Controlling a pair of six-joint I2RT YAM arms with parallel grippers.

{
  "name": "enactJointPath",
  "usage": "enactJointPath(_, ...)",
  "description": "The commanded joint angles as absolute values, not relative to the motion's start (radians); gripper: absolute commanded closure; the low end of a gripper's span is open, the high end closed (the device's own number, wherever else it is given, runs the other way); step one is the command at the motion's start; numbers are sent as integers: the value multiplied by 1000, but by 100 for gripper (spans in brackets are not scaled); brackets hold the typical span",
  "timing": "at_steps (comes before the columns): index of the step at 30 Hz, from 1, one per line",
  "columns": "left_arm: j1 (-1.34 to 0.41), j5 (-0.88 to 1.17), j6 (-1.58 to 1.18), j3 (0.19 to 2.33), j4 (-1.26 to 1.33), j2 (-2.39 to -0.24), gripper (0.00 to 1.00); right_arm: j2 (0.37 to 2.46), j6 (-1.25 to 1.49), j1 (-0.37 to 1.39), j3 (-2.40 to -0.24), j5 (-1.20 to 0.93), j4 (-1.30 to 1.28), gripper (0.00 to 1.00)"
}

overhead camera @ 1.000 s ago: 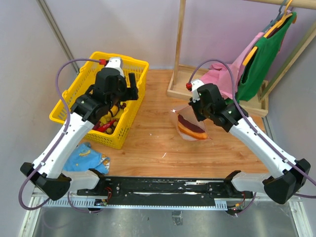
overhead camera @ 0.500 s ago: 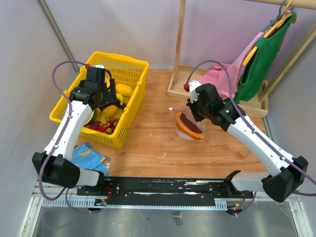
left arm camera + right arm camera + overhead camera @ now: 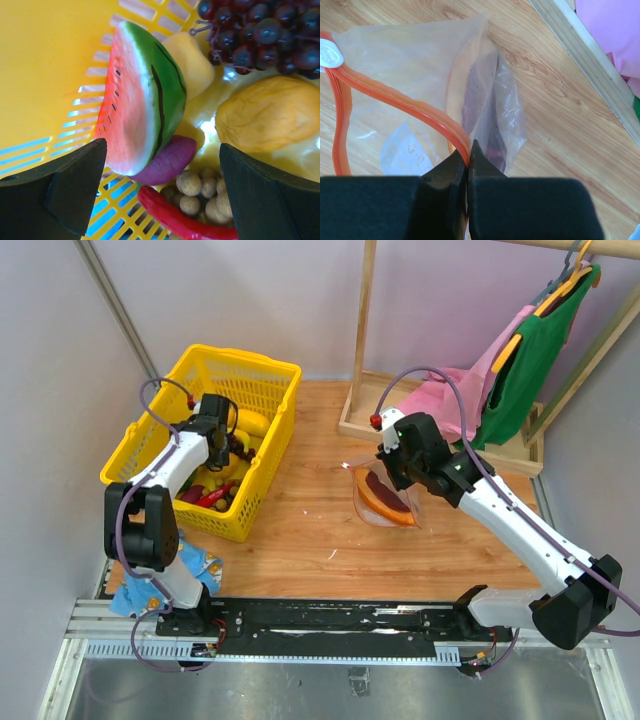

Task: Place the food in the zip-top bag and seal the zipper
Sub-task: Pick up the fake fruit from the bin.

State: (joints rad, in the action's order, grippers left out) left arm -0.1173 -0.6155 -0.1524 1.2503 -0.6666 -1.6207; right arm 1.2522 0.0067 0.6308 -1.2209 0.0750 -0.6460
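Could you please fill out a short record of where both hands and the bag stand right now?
left hand: open, inside the yellow basket, facing the watermelon wedge
right hand: shut on the zipper
zip-top bag: hanging from the right hand above the wooden table, mouth open
inside bag: a dark red piece

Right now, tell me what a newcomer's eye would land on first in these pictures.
The bright yellow basket at the table's left rear, heaped with toy food, with the left arm's jaws wide open over its watermelon wedge. Mid-table, the right arm's jaws are shut on the red zipper of the clear zip-top bag. A green garment hangs from the wooden rack at right rear.
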Motion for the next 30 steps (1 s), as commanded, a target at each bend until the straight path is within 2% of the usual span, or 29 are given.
enactJointPath(1, -112, -772, -140, 1225, -552, -1682, 2, 1243, 0, 632, -1208, 59, -617, 99)
enactJointPath(12, -110, -882, -111, 1220, -488, -1839, 14, 1245, 8, 632, -1195, 36, -611, 99)
enactJointPath(17, -111, -888, -105, 1226, -496, -1840, 31, 1240, 12, 632, -1184, 28, -610, 99)
enactJointPath(23, -112, -846, -117, 1245, -540, -1788, 58, 1234, 12, 630, -1189, 30, -610, 99)
enactJointPath(30, -112, -746, -143, 1283, -620, -1679, 67, 1227, 18, 630, -1193, 26, -612, 99)
